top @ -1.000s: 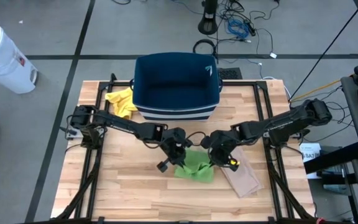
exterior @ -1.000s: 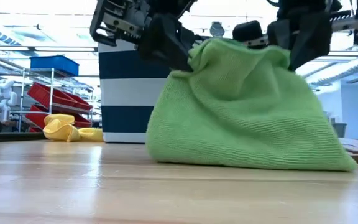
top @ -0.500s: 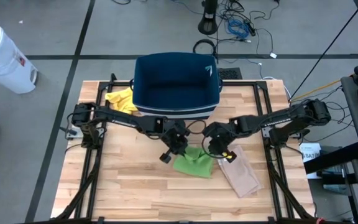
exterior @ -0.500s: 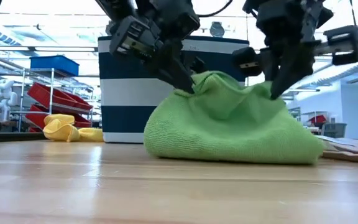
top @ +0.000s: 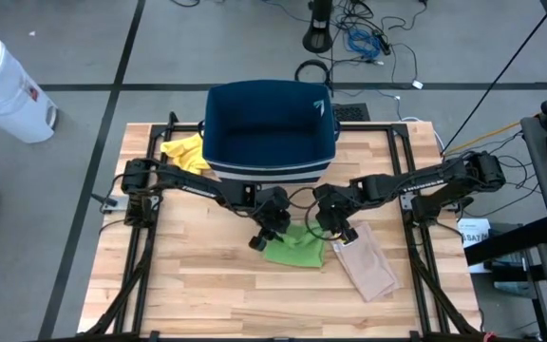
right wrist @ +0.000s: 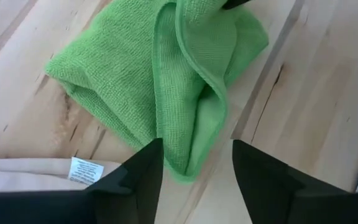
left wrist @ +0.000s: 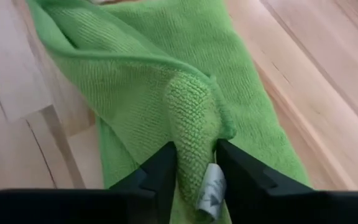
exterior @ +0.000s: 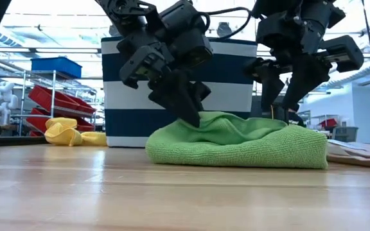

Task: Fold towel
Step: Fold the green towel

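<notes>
While the green towel lies doubled over on the wooden table, near the middle and just near of the striped navy bin, one fold can be counted as done. Far left, a yellow cloth is bunched beside the bin, untouched. Next along, the left gripper is seen low at the towel's far left corner; in the left wrist view a raised ridge of cloth with its label is sandwiched between the narrowly parted fingers, so it is judged as pinching or just letting go, and which of the two cannot be settled. The towel itself is flattened into a low two-layer pad in the low view, its edges not squared: in the right wrist view the upper layer curls and overhangs unevenly. Right of it, the right gripper is held above the towel's far right corner with fingers wide apart and nothing between them, so that corner is judged released. Just right of the towel a tan cloth lies flat, already folded by the look of it. Left to do, by judgement: release on the left side, a possible second fold and straightening.
</notes>
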Robot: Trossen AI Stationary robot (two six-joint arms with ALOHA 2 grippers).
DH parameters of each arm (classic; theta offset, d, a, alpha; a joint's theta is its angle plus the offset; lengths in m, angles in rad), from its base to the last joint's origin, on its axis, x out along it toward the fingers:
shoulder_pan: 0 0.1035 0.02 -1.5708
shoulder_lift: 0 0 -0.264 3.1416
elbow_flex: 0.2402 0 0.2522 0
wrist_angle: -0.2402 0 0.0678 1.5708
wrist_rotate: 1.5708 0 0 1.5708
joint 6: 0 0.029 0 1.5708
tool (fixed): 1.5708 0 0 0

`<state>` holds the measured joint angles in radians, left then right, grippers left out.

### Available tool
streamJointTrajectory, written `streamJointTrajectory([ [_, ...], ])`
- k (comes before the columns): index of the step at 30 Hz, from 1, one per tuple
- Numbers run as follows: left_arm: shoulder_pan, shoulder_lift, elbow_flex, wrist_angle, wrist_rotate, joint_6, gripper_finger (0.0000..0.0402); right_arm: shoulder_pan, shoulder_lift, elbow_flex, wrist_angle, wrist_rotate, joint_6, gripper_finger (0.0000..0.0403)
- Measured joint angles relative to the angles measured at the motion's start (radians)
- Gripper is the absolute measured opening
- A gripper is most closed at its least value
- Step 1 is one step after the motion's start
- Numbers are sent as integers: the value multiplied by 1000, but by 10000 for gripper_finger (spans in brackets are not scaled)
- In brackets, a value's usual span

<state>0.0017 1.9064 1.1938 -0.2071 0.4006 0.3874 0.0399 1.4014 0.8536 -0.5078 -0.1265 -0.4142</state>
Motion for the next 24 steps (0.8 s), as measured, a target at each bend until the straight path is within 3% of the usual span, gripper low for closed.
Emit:
streamJointTrajectory([
  [5,0,0,0,29,-54,-13,139,25,0,0,12,-8,45,182],
  [11,5,-1,0,39,-57,-14,144,107,1,-1,104,-113,76,164],
  [17,6,-1,0,45,-79,-22,144,185,65,-1,218,-112,89,138],
  [24,5,-2,0,45,-84,-22,145,212,174,-1,233,-59,102,118],
])
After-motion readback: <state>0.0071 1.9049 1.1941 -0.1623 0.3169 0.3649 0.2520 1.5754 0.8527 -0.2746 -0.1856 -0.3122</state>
